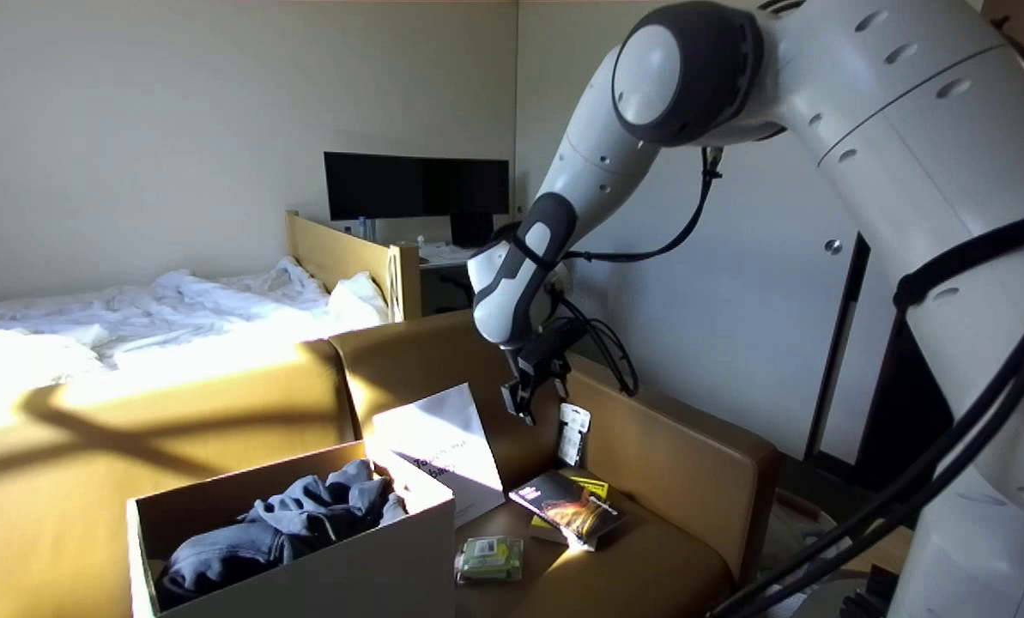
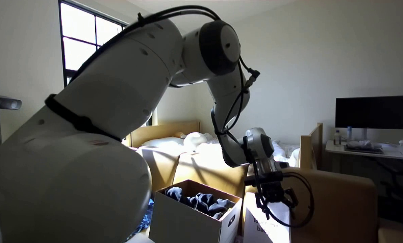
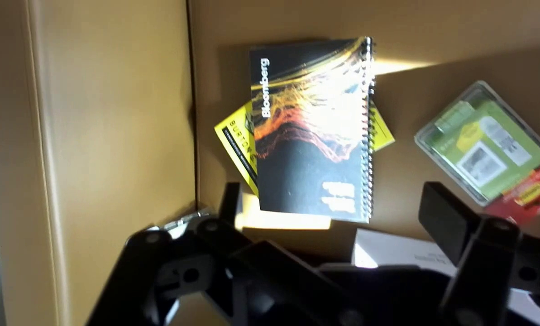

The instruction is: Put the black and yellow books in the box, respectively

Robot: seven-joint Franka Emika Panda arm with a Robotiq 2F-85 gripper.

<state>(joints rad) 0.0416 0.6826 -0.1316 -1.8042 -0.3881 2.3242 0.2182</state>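
Gripper (image 3: 337,208): released, fingers spread wide above the sofa seat (image 1: 649,566) | Black book (image 3: 308,136): lying atop the yellow book (image 3: 240,140) (set askew, poking out on two sides) | Box (image 1: 348,558): dark cloth (image 1: 280,524) inside; both books outside on the seat, a green package (image 1: 488,560) between

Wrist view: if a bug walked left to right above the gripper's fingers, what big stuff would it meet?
Sofa arm → black book → green pack.
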